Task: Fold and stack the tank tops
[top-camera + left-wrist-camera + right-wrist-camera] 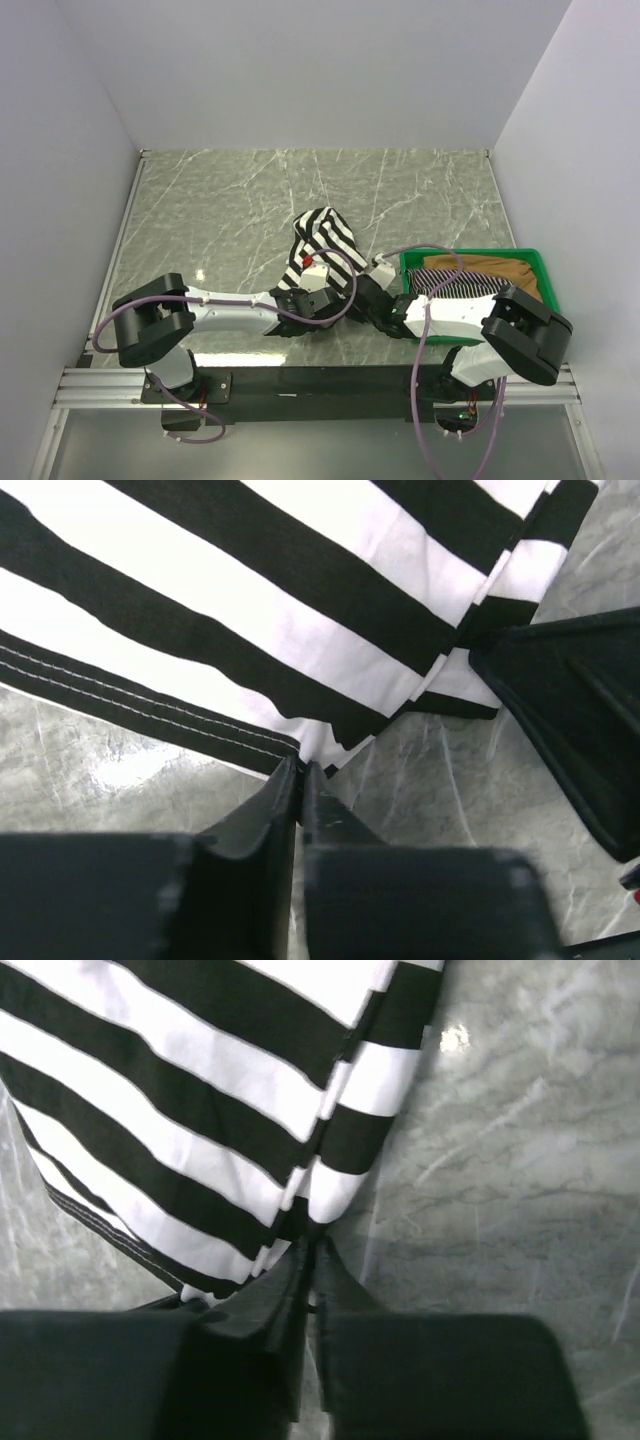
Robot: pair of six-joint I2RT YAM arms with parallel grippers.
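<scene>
The black-and-white striped tank top (318, 243) lies bunched in the middle of the marble table. My left gripper (301, 770) is shut on its stitched hem edge, the striped cloth (300, 610) spreading away from the tips. My right gripper (312, 1245) is shut on a folded edge of the same top (180, 1110). From above, the left gripper (328, 300) and the right gripper (366, 296) sit close together at the top's near end. The pinstriped tank top (460, 283) and the tan-brown tank top (508, 268) lie in the green tray (470, 254).
The green tray stands at the near right of the table, beside the right arm. White walls close in the table on three sides. The right gripper's black body (570, 710) fills the right side of the left wrist view.
</scene>
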